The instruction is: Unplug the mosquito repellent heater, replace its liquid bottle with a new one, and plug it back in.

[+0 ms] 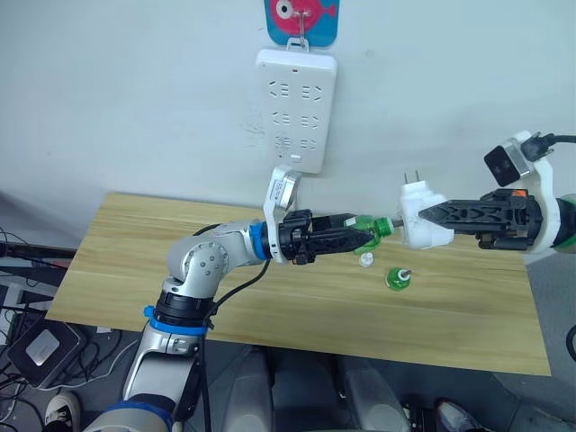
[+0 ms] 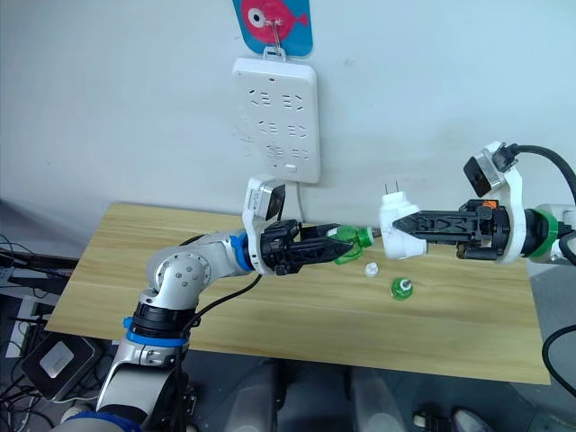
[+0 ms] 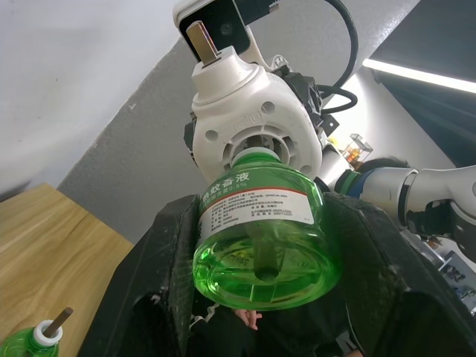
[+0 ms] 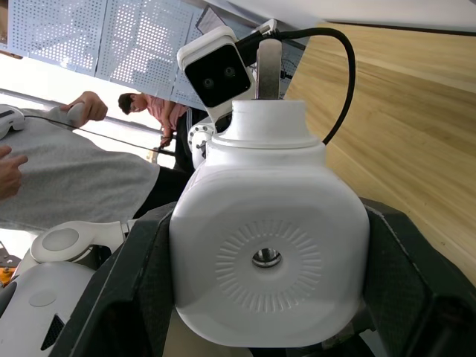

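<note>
Eye views: my left gripper (image 1: 367, 236) is clamped on the bottle (image 1: 371, 229), my right gripper (image 1: 430, 214) is clamped on the heater (image 1: 421, 216), both held above the table (image 1: 270, 297), prongs up, below the strip (image 1: 295, 110); old bottle (image 1: 398, 278) and cap (image 1: 365, 260) lie on the table. Left wrist: bottle neck sits right at the heater (image 3: 253, 123) socket, axes look roughly collinear, so I judge next is seat/twist along that line. Right wrist: heater (image 4: 268, 260) gripped across its sides, a person behind.

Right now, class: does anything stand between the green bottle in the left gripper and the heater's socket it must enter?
Nothing visible does. The left gripper holds the green bottle with its neck right at the heater, held by the right gripper. The other bottle lies below on the table.
</note>
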Motion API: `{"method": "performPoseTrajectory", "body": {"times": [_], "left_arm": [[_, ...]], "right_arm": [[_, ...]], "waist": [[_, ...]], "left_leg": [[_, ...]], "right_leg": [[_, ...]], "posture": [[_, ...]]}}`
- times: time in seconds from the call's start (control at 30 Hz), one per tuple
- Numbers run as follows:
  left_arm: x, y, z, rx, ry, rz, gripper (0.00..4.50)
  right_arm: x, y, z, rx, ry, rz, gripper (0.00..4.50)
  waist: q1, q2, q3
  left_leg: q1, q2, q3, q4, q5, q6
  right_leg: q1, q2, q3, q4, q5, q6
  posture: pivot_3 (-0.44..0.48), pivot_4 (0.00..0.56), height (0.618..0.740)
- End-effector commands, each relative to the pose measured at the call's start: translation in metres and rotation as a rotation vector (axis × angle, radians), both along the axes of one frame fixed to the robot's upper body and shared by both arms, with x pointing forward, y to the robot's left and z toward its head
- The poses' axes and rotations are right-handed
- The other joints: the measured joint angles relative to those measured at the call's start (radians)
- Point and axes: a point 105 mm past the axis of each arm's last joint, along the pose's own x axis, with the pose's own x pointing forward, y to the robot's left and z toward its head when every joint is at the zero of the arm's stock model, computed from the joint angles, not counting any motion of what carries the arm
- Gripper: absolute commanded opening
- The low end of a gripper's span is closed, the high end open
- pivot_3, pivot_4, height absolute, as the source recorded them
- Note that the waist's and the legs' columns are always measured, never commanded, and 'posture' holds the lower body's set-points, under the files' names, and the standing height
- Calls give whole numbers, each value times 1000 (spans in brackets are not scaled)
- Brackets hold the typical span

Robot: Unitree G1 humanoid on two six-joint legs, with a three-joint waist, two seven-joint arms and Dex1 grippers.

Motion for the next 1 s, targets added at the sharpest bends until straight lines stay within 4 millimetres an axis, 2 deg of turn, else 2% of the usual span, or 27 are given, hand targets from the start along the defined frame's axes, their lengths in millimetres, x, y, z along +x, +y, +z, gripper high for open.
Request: {"method": "performPoseTrajectory", "body": {"times": [0.03,0.6,1.0], "left_arm": [[-14,-5,11,-27,-59,-57,2248],[-17,-4,7,-3,-66,-70,2248],[-12,-2,6,-2,-77,-32,2248]], "right_arm": [[-6,6,9,18,-34,47,2955],[-1,4,13,33,-39,23,2955],[-2,3,13,41,-29,31,2955]], "waist": [[0,0,0],[0,0,0],[0,0,0]], "left_leg": [[0,0,0,0,0,0],[0,0,0,0,0,0],[0,0,0,0,0,0]], "right_leg": [[0,0,0,0,0,0],[0,0,0,0,0,0],[0,0,0,0,0,0]], "posture": [[-82,321,740],[-86,325,740],[-86,325,740]]}}
